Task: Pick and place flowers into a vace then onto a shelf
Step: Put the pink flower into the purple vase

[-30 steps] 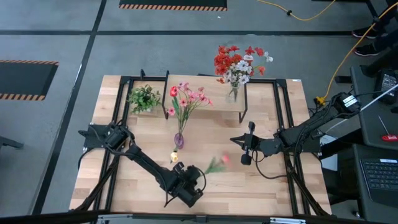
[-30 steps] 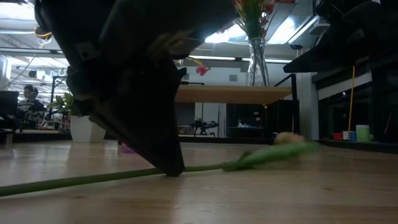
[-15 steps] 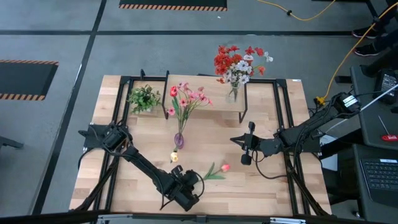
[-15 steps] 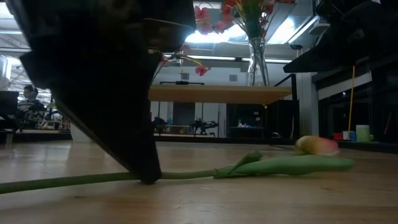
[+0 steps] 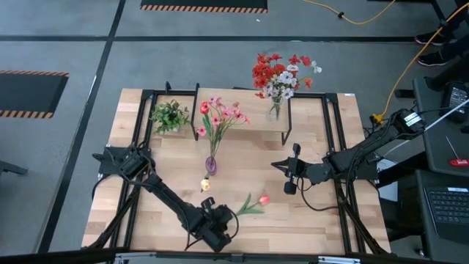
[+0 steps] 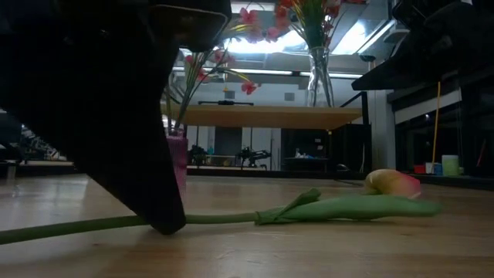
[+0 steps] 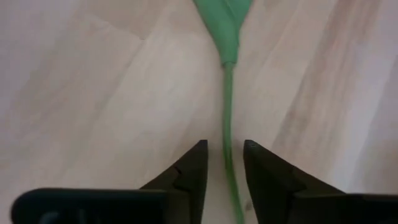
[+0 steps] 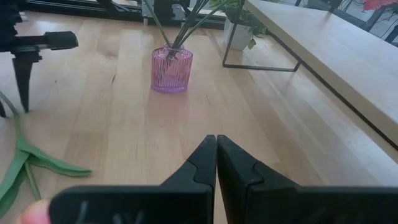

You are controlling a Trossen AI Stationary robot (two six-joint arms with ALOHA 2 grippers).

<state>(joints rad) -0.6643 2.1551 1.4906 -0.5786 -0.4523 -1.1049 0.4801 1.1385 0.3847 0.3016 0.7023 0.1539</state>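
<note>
Green tulip stem [image 7: 227,118] lies between the parted left gripper [image 7: 224,163] fingers.

Open table [image 5: 315,213] is left right of the tulip [image 5: 253,203]; farther back, passage is blocked by the purple vase [image 5: 210,166] and the shelf [image 5: 249,125].

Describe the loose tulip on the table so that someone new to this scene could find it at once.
On the light-wood table, look along the near edge, in front of the small purple vase. The tulip lies flat there, its green stem running between the open fingers of the left pincer. It is the only pink flower lying down; every other one stands in a vase.
</note>
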